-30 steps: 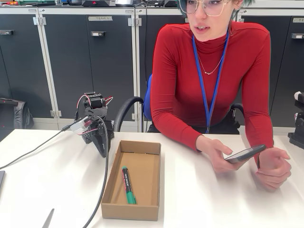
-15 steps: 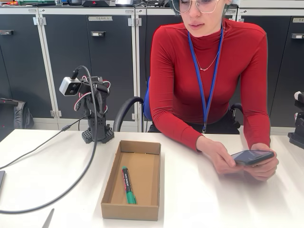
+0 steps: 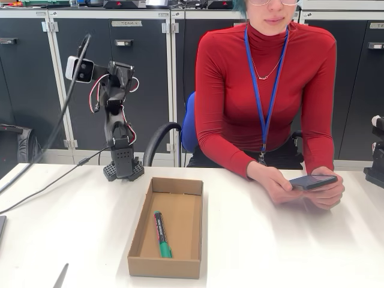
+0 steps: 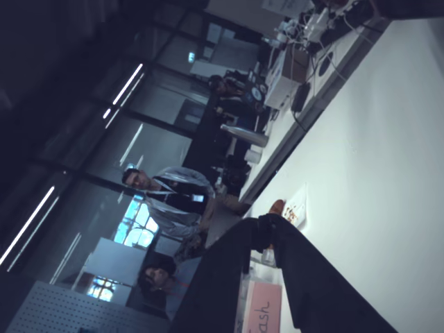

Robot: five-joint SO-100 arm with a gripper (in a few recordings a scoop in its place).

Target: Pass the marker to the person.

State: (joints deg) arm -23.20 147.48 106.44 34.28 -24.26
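In the fixed view the marker [image 3: 160, 233] lies in the cardboard box [image 3: 147, 215], well below and right of the raised gripper [image 3: 117, 71]; the person [image 3: 264, 96] holds a phone [image 3: 312, 181]. In the wrist view the fingers [image 4: 277, 239] meet at their tips, pressed together and empty, above the white table [image 4: 388, 152].

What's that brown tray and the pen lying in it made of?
The tray looks like plain corrugated cardboard: matt brown, with folded walls and raw cut edges. The marker lying inside it seems to be smooth plastic: a black barrel with a slight sheen, a green cap and a small printed label.
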